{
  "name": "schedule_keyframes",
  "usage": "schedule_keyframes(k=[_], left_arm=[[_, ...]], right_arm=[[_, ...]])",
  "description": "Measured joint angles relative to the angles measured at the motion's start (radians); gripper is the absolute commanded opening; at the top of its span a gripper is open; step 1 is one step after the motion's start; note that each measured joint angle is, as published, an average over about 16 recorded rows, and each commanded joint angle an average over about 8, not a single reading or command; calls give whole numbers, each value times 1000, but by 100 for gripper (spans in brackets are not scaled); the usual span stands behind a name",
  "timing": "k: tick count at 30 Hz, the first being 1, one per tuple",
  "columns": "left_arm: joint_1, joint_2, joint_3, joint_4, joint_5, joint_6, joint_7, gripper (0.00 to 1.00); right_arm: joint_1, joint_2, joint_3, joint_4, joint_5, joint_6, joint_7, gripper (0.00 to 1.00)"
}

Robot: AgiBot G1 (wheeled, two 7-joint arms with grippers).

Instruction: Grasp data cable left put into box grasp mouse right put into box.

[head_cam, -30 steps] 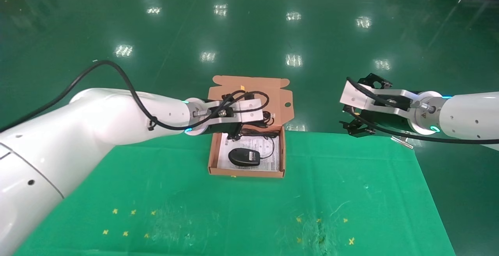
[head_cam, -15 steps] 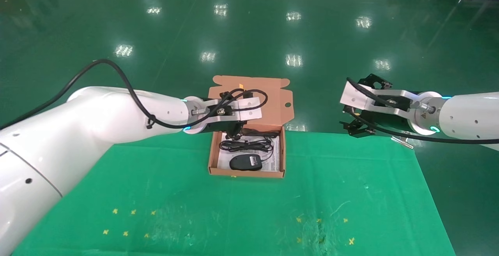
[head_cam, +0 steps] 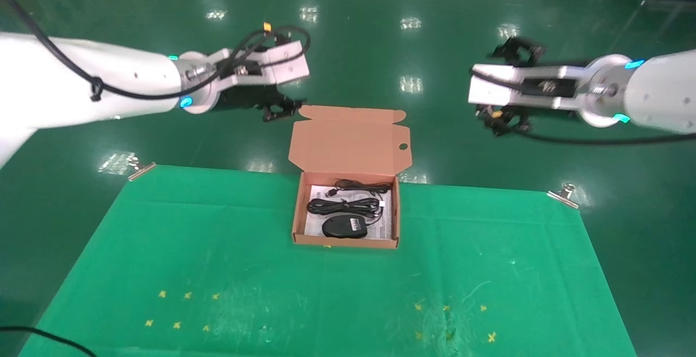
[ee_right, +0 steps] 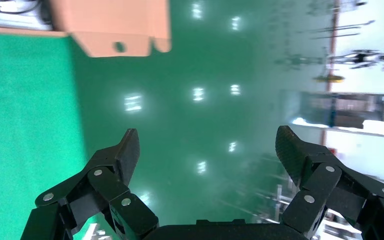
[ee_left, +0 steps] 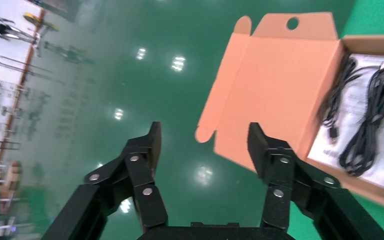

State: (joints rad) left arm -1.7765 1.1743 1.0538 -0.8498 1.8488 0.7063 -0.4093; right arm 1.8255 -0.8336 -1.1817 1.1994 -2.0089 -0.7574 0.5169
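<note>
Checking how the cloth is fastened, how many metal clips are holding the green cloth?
2 in view: one clip at the cloth's far left corner, one clip at its far right corner. The near corners lie outside the head view, so more may be hidden.

A glossy dark green floor (head_cam: 348,47) mirrors rows of ceiling lights. A bright green cloth (head_cam: 337,292) covers the table, held by metal clips (head_cam: 563,195) at its far corners.
</note>
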Motion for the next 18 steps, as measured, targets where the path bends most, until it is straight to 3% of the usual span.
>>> schedule_keyframes(k=[6,18], left_arm=[[35,-53,-58,-38,-77,55,5,100],[181,-164,-214,-124,-305,215,52,100]], right_arm=[[-27,8,52,13,69,-66,-38,100],[-184,55,236,29,331,-212,-101,100]])
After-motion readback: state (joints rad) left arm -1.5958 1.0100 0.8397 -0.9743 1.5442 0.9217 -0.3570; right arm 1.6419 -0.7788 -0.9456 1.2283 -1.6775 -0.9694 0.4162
